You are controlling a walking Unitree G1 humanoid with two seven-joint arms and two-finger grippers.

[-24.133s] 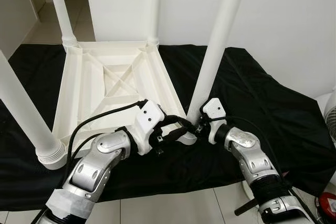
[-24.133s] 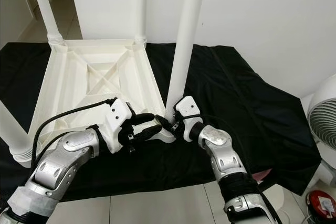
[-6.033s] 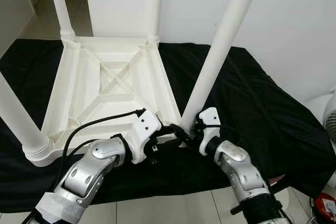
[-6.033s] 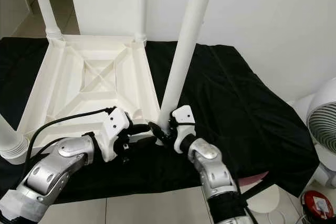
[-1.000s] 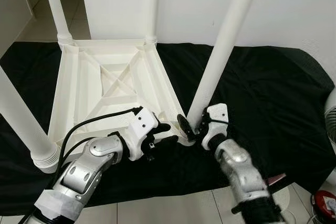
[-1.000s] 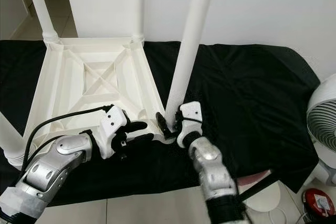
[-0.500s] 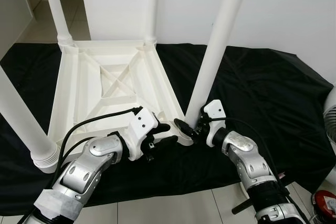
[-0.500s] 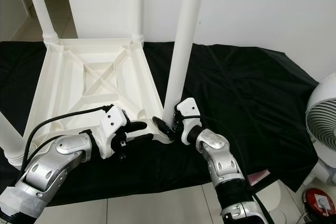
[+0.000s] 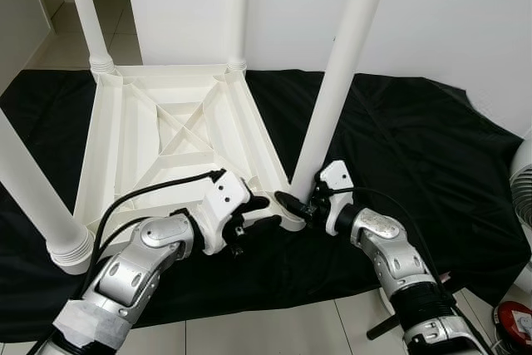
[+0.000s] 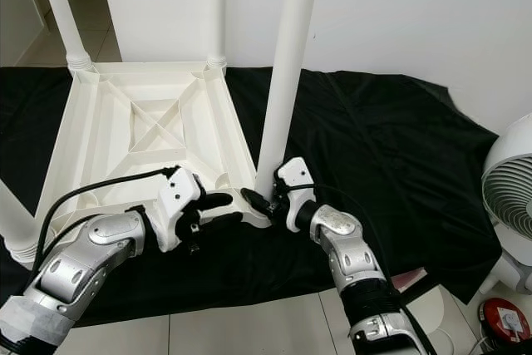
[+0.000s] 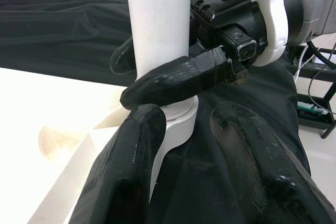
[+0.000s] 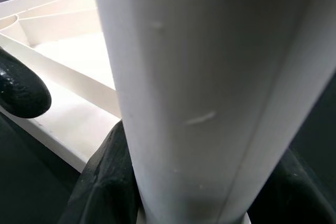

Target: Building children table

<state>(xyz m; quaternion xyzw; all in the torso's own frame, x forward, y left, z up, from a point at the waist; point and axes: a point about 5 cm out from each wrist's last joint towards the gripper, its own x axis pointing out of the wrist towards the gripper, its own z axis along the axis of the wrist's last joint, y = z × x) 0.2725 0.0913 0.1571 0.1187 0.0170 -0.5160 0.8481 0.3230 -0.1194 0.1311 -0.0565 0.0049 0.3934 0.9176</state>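
A white plastic children's table (image 9: 179, 135) lies upside down on a black cloth (image 9: 416, 147). At its near right corner a long white leg (image 9: 337, 81) stands in its socket, leaning slightly right. My right gripper (image 9: 301, 204) is shut on the base of that leg (image 12: 210, 77), with one black finger (image 12: 107, 182) on each side. My left gripper (image 9: 262, 212) is open just left of that corner. One of its fingers (image 11: 139, 145) rests over the white corner rim and the other hangs over the cloth. It holds nothing.
Three other white legs stand in their corners: near left (image 9: 33, 197), far left (image 9: 87, 14) and far right (image 9: 238, 14). A white fan (image 10: 511, 197) and a red object (image 10: 503, 322) sit on the tiled floor at the right. A white wall rises behind.
Over the last second the near right leg has come closer to upright and my right forearm has swung out to the right. The left gripper has stayed put.
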